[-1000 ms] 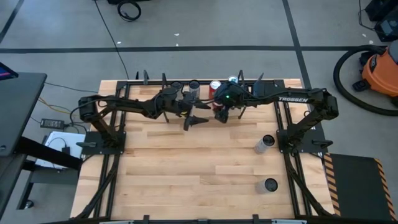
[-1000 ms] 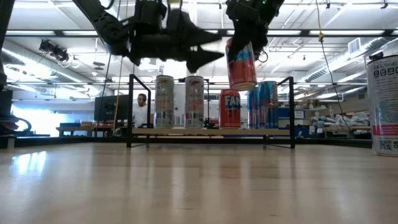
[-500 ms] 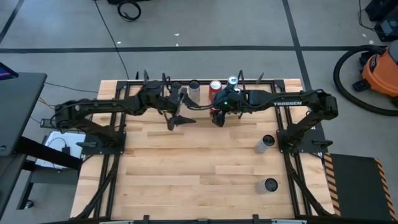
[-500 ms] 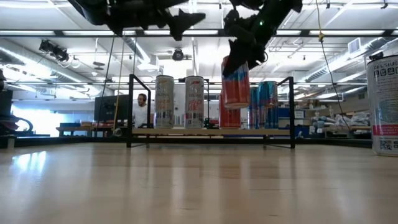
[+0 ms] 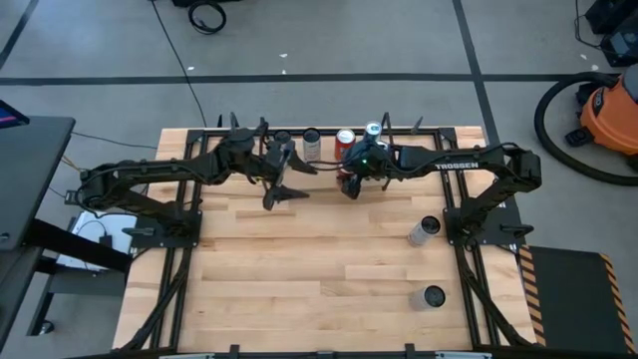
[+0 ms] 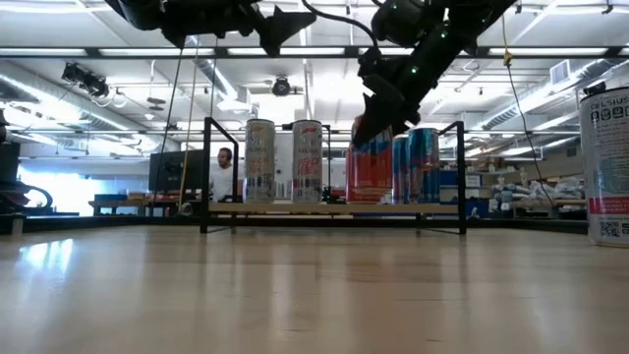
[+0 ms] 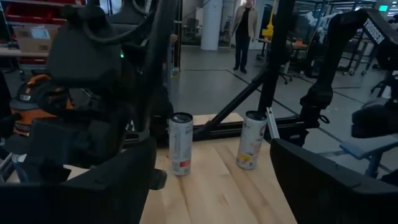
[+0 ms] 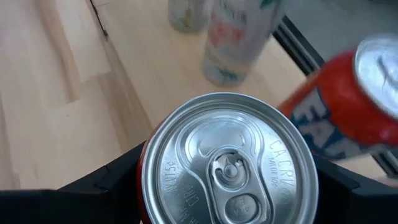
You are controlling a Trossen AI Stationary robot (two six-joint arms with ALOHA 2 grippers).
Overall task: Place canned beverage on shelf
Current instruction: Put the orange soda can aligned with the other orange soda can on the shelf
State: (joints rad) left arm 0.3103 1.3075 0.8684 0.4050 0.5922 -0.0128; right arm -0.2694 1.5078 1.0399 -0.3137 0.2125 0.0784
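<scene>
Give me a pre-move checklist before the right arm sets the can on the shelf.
1. Grip: right gripper shut on red can: ok.
2. Can upright: tilted in low view: not ok.
3. Can above shelf board, not resting: cannot tell.
4. Free slot: Fanta can close beside it: cannot tell.
5. Left gripper open, off to the side of the red can: ok.

Just in front of the shelf (image 5: 329, 131), the right gripper (image 5: 349, 182) grips a red can (image 5: 346, 178); the left gripper (image 5: 282, 184) hangs open beside it.
</scene>
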